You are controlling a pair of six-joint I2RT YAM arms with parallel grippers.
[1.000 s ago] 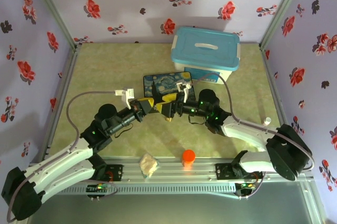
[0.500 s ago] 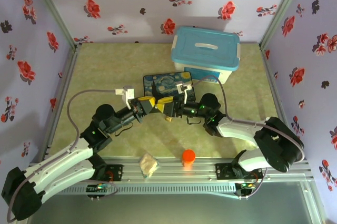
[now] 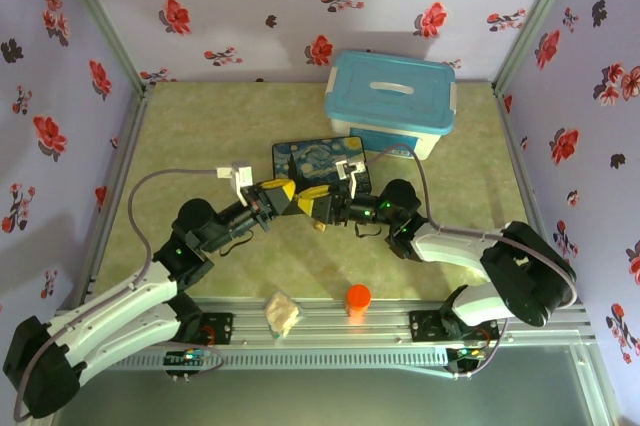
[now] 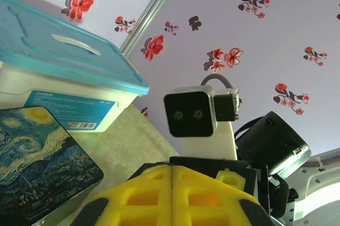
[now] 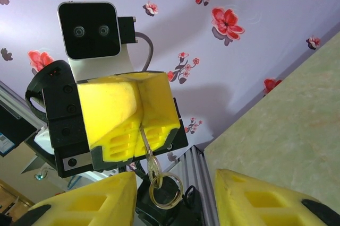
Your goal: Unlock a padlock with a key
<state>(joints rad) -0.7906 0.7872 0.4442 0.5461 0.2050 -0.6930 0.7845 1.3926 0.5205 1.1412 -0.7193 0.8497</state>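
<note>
The key (image 5: 149, 154) is a thin grey sliver of metal, hanging almost straight down with a slight lean, its upper end pinched in the seam of the left gripper (image 5: 141, 130) and its small oval bow at the bottom. A fine wire ring (image 5: 166, 188) is threaded through that bow and dangles free. From my right wrist camera I see the left yellow fingers pressed flat together on the shaft, so that hand is clamped on the key. The right gripper (image 5: 175, 175) faces it with its jaws apart; the ring hangs in the gap between them, and I see no contact with either pad. From above, the two grippers meet nose to nose over the middle of the table (image 3: 200, 136), just off the near edge of the painted box (image 3: 310, 158). A small tan speck (image 3: 320, 227) sits just below the fingertips there; I cannot tell what it is. A blue-lidded tub (image 3: 390, 96) stands at the far edge, right of centre, and an orange cylinder (image 3: 358, 297) at the near edge.
</note>
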